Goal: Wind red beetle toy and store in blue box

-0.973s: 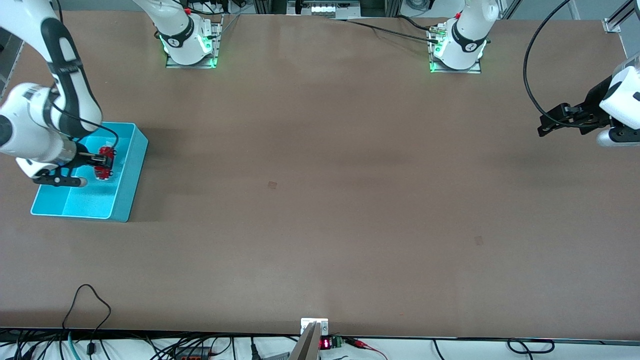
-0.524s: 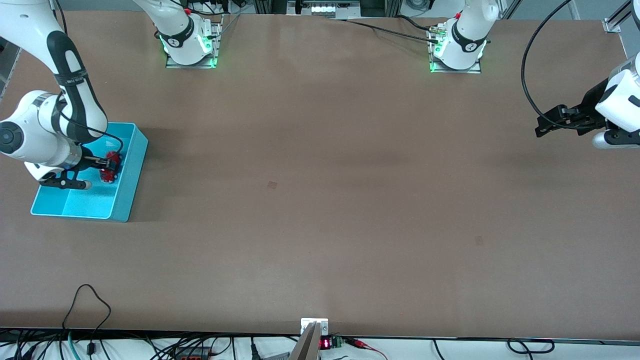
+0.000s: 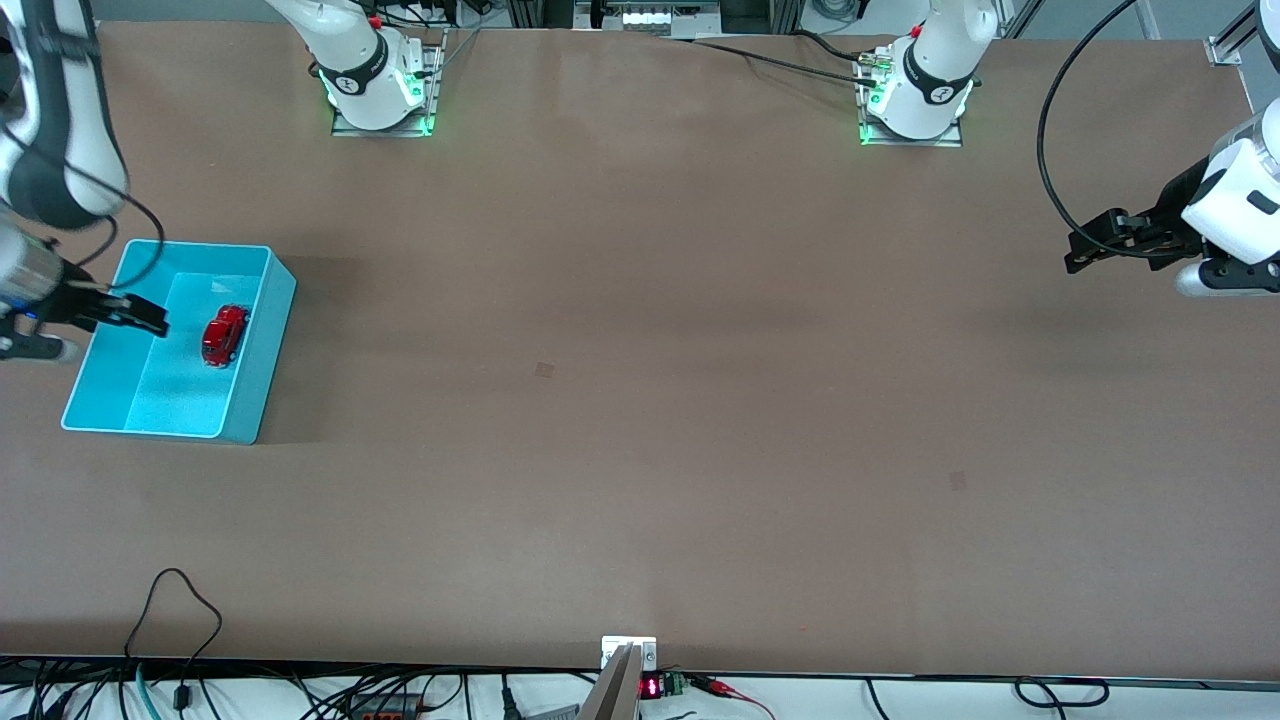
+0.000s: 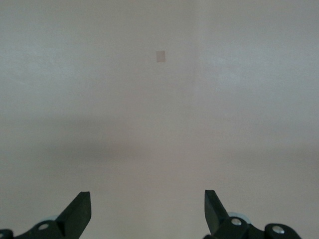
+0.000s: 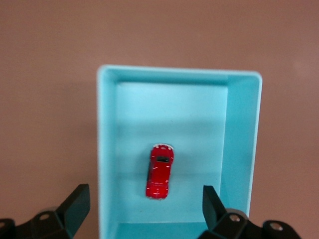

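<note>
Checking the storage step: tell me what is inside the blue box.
Only the red beetle toy lies on the floor of the blue box, free of the open right gripper above. Nothing inside is covered.

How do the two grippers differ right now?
The right gripper hangs over the blue box's rim, with the red beetle toy lying free inside; the left gripper waits over bare table at the left arm's end. The right wrist view shows box and toy; the left shows only table. Both are open and empty.
</note>
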Controlling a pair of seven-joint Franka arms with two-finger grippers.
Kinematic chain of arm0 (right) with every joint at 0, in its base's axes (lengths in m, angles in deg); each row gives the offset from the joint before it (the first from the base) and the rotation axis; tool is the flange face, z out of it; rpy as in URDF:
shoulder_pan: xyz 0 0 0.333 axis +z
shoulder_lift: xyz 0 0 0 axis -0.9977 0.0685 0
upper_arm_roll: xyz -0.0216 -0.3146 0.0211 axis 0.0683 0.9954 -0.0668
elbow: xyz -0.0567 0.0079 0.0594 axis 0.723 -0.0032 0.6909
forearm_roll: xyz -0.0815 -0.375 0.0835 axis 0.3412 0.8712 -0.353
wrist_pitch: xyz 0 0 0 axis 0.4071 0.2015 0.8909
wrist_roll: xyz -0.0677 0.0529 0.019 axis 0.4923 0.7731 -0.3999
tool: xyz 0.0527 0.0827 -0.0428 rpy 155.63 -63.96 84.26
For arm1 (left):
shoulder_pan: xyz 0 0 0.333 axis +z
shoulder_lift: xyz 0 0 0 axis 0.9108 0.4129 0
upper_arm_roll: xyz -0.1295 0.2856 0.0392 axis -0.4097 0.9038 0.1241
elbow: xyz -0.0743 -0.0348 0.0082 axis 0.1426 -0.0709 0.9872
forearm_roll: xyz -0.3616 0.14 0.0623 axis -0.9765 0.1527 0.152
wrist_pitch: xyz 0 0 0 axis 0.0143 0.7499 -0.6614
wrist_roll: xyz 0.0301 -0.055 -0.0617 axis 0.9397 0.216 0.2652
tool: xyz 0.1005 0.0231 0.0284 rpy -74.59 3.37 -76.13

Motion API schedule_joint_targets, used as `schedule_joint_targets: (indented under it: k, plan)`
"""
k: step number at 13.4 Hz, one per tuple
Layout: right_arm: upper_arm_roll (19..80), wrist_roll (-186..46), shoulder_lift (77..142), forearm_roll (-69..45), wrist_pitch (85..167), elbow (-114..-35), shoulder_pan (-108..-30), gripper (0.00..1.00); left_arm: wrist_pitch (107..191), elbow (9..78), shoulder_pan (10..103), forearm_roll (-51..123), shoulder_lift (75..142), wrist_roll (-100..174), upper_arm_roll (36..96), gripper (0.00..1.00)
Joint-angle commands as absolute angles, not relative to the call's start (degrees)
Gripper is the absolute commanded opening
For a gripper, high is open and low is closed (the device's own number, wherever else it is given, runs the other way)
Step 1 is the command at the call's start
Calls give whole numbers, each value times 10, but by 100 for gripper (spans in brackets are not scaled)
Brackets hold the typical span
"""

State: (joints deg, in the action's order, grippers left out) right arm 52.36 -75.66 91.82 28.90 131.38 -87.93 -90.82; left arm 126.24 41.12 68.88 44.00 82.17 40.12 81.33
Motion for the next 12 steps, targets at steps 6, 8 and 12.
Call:
schedule_joint_targets:
  k: [6,8,12]
  plan:
    - [439,-748,862,238,1072,-713,-909,100,1258,418,692,439,794,413,814,100]
    - [439,-748,863,236,1044,-693,-909,100,1257,418,692,439,793,413,815,100]
    - [439,-748,863,237,1038,-693,-910,100,1264,437,692,439,776,413,814,100]
